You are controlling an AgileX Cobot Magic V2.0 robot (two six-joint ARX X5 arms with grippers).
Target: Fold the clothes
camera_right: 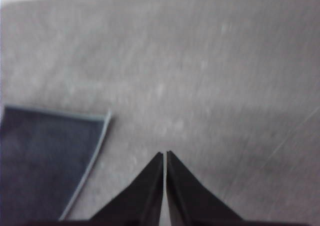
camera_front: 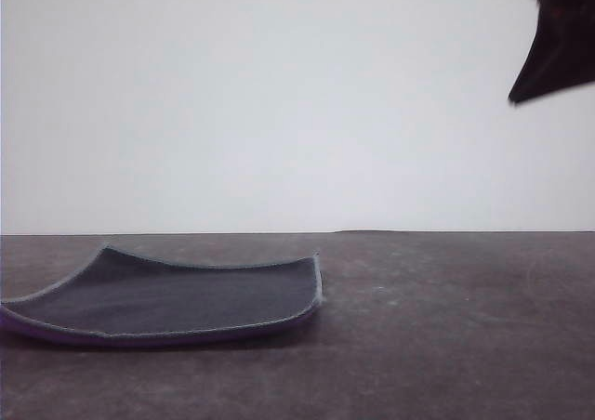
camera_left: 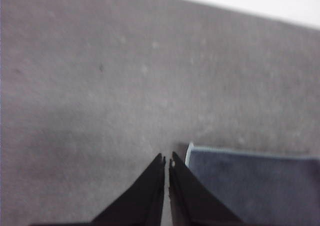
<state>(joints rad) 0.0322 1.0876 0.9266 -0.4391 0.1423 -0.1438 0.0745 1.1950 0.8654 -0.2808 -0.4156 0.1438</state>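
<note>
Both grippers clenched, empty | cloth [camera_front: 177,299] flat on table [camera_front: 446,327] | purple underside: front view.

Wall [camera_front: 279,104]: plain white, bare; it rises straight behind the table's far edge; evenly lit, without shadow or mark.
Table [camera_front: 446,327]: dark grey-brown top, matt, with faint pale scuffs and specks; it runs from the near edge of the front view back to the wall; its far edge makes a level line against the wall.
Table seen close [camera_left: 100,76]: grey, mottled, lightly speckled; blurred.
Light: soft and even; brightest on the wall; dimmer on the table below it.
</note>
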